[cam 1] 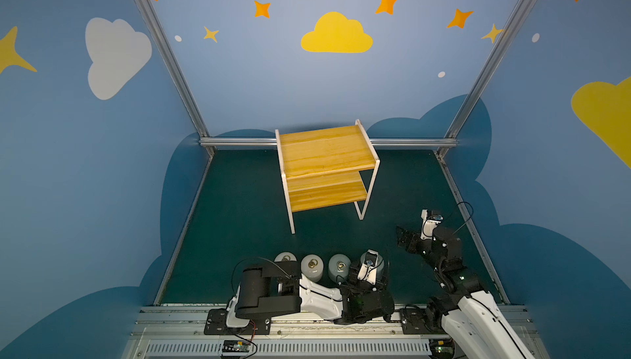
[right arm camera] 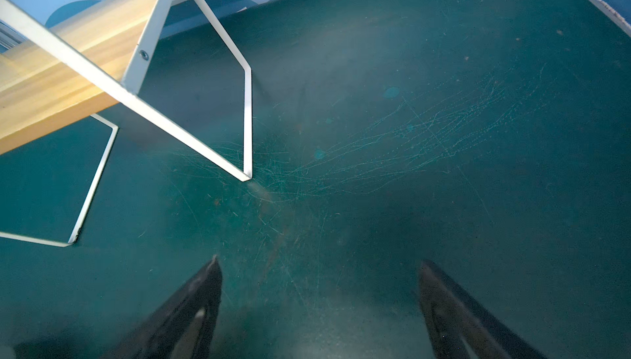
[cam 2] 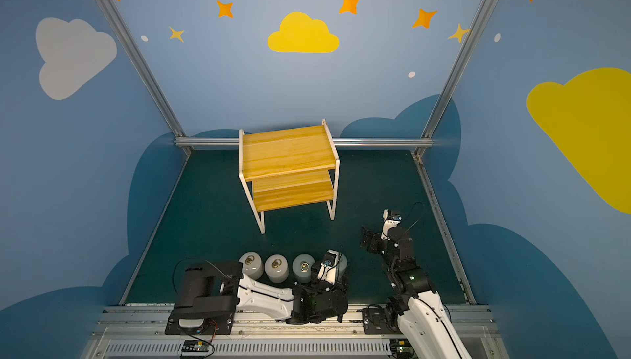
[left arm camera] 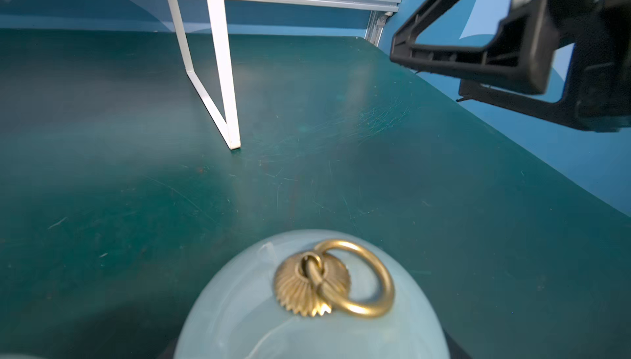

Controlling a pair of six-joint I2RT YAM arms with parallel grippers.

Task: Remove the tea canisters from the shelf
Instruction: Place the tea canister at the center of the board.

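Gaping empty, right jaws hover; left jaws clamp a glossy domed canister [left arm camera: 239,323].

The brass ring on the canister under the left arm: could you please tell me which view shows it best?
The left wrist view: the brass ring lies large and sharp atop the grey-blue canister. In both top views the wrist camera covers it; only the canister's side shows. The right wrist view shows neither.

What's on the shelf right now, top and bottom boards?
Nothing visible. On the shelf, the top board is bare, as is the lower board's front; its rear is hidden under the top board.
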